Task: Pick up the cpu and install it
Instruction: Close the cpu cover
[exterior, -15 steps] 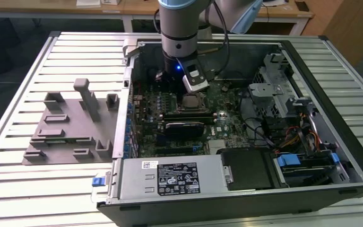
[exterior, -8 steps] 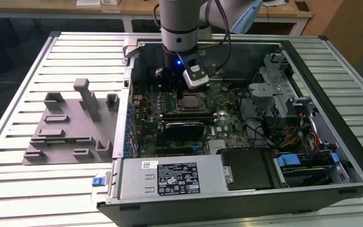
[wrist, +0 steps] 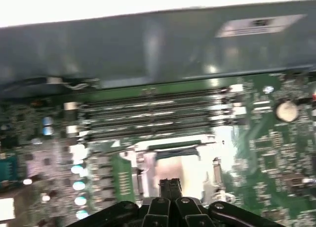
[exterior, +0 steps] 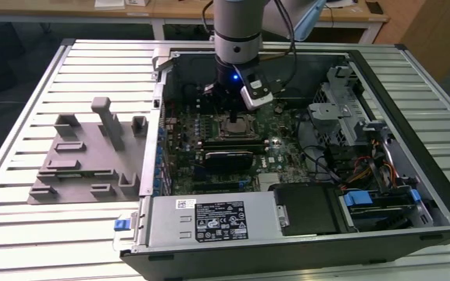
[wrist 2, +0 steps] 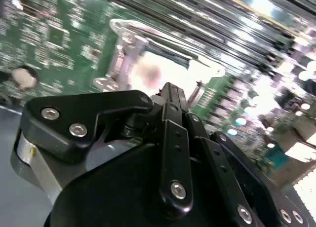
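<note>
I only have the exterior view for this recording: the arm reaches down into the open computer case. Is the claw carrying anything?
Observer: No. In the first wrist view the claw has its fingertips pressed together with nothing between them.
Operator: Where is the cpu, then?
Observer: The cpu, pale silver, lies flat inside the socket frame just beyond the fingertips. I cannot tell whether they touch it.
Operator: What lies past the socket?
Observer: Four long slots run side by side between it and the case wall.
</note>
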`<state>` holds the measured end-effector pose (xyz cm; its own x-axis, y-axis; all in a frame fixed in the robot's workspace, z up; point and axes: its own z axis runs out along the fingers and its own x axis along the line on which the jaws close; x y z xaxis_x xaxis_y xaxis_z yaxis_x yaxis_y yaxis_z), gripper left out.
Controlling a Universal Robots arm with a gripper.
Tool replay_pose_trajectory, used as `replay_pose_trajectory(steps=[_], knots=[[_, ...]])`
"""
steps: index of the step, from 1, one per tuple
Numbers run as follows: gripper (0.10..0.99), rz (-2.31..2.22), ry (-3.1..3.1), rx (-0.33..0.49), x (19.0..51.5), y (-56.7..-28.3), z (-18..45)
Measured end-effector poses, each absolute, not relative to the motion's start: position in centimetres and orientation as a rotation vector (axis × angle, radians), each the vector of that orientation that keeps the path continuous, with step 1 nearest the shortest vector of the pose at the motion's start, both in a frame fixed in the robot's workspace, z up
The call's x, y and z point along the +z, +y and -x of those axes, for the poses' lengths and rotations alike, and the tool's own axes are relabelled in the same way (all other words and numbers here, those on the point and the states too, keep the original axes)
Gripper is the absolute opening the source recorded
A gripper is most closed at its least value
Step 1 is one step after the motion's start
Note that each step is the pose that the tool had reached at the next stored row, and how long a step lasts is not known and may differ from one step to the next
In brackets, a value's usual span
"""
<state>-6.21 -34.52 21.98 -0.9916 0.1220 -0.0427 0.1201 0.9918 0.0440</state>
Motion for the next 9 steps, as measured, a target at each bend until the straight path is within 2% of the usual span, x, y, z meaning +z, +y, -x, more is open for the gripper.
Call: replay_pose_trajectory(steps=[9], knots=[[0.106, -0.188, 3.090, 0.064, 22.94, -34.52, 5.06]])
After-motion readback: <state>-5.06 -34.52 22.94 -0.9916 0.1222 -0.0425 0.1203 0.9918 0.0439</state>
